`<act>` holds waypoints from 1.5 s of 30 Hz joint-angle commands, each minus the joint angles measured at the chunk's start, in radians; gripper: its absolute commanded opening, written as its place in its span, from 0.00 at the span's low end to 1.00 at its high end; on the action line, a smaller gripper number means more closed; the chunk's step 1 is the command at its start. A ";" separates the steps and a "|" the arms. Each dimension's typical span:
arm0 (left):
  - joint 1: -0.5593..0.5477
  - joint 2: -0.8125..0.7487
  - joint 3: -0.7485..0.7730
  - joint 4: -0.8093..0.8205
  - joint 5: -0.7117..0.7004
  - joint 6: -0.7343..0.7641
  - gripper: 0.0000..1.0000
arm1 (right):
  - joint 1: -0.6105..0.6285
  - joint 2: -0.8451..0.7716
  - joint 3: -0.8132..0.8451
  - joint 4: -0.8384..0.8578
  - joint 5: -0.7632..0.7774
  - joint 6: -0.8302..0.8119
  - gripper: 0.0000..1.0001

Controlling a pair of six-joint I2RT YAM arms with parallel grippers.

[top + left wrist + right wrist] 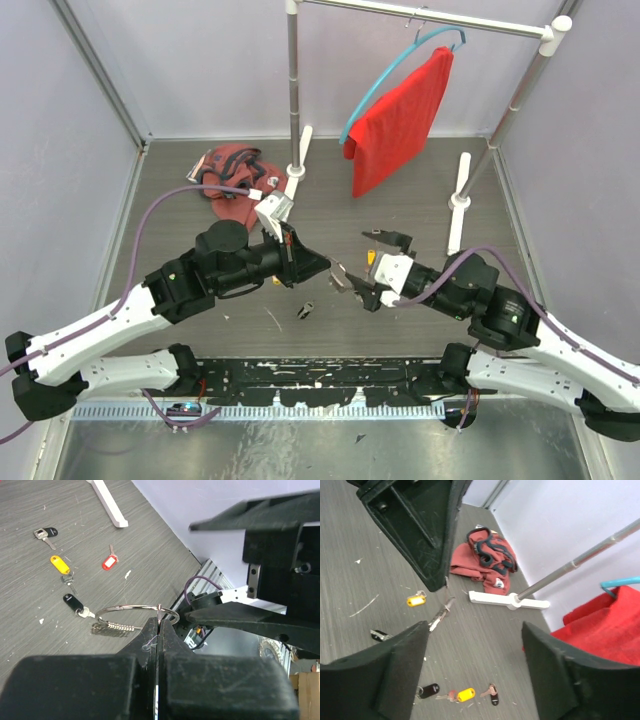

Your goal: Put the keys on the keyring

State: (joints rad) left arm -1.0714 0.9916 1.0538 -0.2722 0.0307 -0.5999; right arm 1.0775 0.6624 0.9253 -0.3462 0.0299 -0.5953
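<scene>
"Where's the keyring?"

"Up above the middle of the surface, its wire pinched in the left arm's jaws, which are clenched tight. The right arm's jaws stand released, wide and holding nothing, just beside it."

"How to do this well?"

"I'd hold the ring steady and fetch one key. The black-tagged key lies near. Grip it by the tag, so its hole stays free for the wire end."

"Containers?"

"None that I can see — the keys lie loose on the surface."
</scene>
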 commanded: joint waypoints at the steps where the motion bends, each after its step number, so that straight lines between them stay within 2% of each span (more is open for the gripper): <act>1: 0.001 -0.013 0.046 0.060 -0.022 -0.024 0.00 | -0.002 0.065 0.046 0.034 -0.058 -0.052 0.65; 2: 0.000 -0.013 0.048 0.060 -0.023 -0.023 0.00 | -0.002 0.086 0.058 0.021 -0.073 -0.057 0.59; 10: 0.000 -0.007 0.052 0.070 -0.009 -0.023 0.00 | -0.002 0.141 0.081 0.015 -0.116 -0.093 0.57; 17: 0.000 -0.011 0.050 0.076 0.002 -0.018 0.00 | -0.002 0.143 0.087 0.019 -0.094 -0.094 0.37; 29: 0.000 -0.007 0.048 0.071 0.002 -0.015 0.00 | -0.001 0.141 0.086 0.023 -0.119 -0.087 0.29; 32: 0.000 -0.006 0.048 0.067 0.003 -0.014 0.00 | -0.002 0.141 0.086 0.023 -0.129 -0.087 0.23; 36: 0.001 0.000 0.047 0.065 0.009 -0.013 0.00 | -0.002 0.140 0.091 0.012 -0.136 -0.093 0.05; 38: 0.000 0.003 0.047 0.067 0.016 -0.011 0.00 | -0.002 0.140 0.095 0.002 -0.137 -0.095 0.01; 40: 0.000 0.005 0.048 0.067 0.021 -0.008 0.05 | -0.002 0.137 0.098 -0.003 -0.133 -0.096 0.01; 43: 0.000 -0.004 0.051 0.057 0.014 0.008 0.24 | -0.002 0.134 0.100 -0.018 -0.119 -0.107 0.01; 45: 0.001 -0.021 0.059 0.031 -0.013 0.025 0.32 | -0.001 0.130 0.103 -0.033 -0.108 -0.120 0.01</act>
State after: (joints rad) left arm -1.0714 0.9932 1.0542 -0.2504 0.0425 -0.6029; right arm 1.0760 0.8154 0.9733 -0.3920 -0.0795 -0.6880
